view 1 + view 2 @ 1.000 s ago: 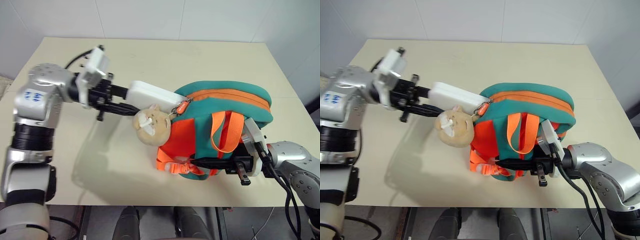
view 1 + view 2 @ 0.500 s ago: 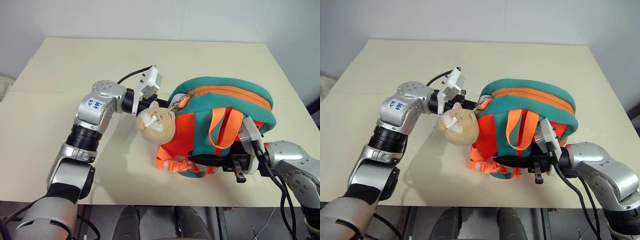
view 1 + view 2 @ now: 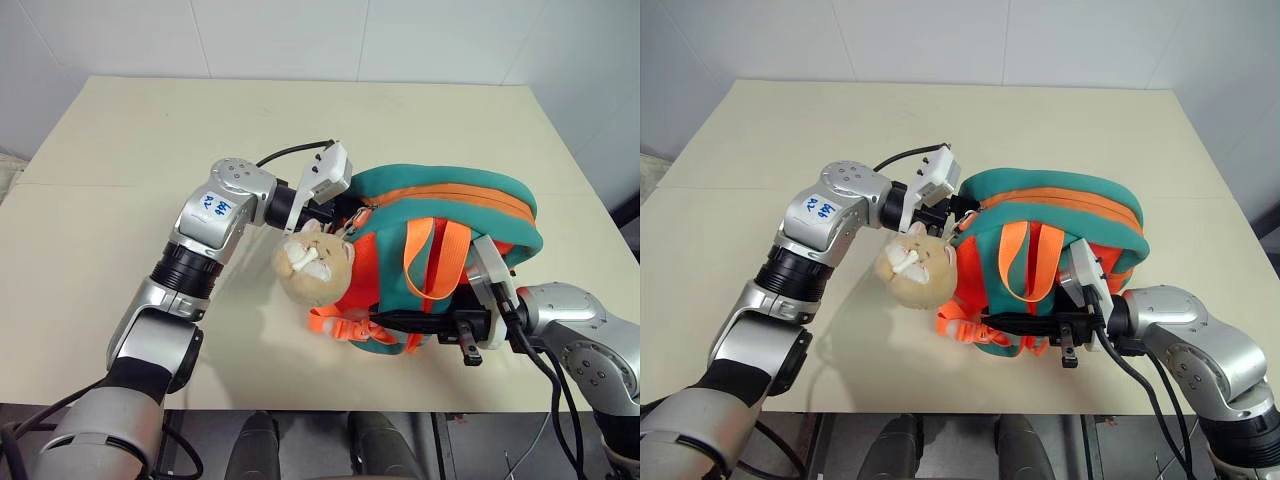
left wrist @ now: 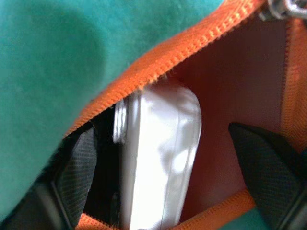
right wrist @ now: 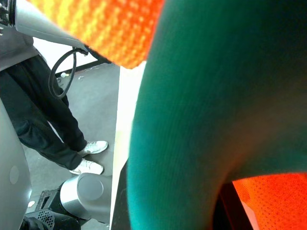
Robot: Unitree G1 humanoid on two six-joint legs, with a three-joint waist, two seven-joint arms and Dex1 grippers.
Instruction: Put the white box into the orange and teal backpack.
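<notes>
The white box [image 4: 158, 158] lies inside the orange and teal backpack [image 3: 450, 200], between the left claw [image 4: 168, 182]'s wide-spread fingers; the right claw [image 3: 400, 322] pinches the backpack's fabric.

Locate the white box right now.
In the left wrist view the white box sits inside the orange and teal backpack, past its orange zipper edge, between the open fingers of the left gripper, touching neither.

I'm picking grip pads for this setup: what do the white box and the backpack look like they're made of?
The white box looks like hard, smooth plastic with a slight gloss: light glints along its rounded edge. The orange and teal backpack looks like soft, matte woven fabric: the teal panel shows a fine weave, the orange opening edge a coarse toothed zipper tape. The exact fibre can't be told.
</notes>
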